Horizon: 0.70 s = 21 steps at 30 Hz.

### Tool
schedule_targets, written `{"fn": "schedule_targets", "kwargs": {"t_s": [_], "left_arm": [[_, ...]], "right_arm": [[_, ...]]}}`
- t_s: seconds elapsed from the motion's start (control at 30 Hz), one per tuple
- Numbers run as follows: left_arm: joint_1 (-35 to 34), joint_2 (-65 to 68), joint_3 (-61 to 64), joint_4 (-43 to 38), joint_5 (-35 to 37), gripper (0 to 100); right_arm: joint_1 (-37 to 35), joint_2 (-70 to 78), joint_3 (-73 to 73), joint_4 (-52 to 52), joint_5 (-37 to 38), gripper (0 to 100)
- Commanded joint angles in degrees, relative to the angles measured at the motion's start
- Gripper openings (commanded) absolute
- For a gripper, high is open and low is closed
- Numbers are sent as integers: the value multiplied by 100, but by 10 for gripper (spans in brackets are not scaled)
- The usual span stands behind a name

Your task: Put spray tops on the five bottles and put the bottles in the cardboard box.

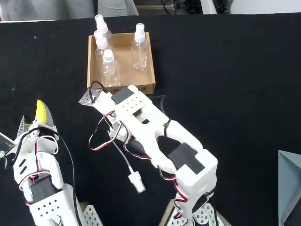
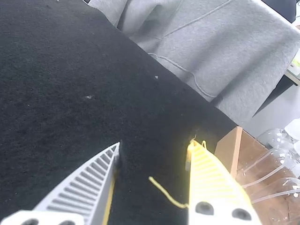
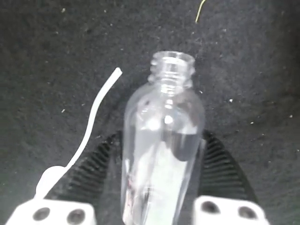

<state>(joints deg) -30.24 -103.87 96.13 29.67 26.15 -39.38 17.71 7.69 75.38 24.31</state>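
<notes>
Holding the last clear plastic bottle [image 3: 164, 108], uncapped, threaded neck open: R gripper [image 3: 161, 140], black ribbed jaws closed against both sides of the body. Bottle's long axis runs straight out along the gripper, neck away from the wrist. Can't tell if it's lifted or resting on the black table cover [image 1: 235, 70].

White spray top w/ thin dip tube [image 1: 136, 181] lies on the cover just beside the bottle, not touching. The tube is approx parallel to it, tip near the neck, head back toward the arm bases.

L gripper [image 2: 154, 147], yellow and grey fingers part open w/ nothing btw them, sits well apart at the table's L side. Brown cardboard box [image 1: 88, 61] w/ four capped clear bottles [image 1: 109, 68] is ahead and to its R.

Judgement: L arm is free, so the top is its pick, off to its R and nearer the bases. The top prob needs turning end for end so the tube enters the neck tip-first.
</notes>
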Motion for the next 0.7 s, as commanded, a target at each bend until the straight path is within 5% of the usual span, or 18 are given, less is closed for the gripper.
{"fn": "schedule_targets", "kwargs": {"t_s": [0.0,0.67], "left_arm": [[48,-62,127,-105,-18,209],[48,-62,127,-105,-18,209]], "right_arm": [[-18,-101,-382,-18,-18,103],[-18,-1736,242,35,-26,100]]}}
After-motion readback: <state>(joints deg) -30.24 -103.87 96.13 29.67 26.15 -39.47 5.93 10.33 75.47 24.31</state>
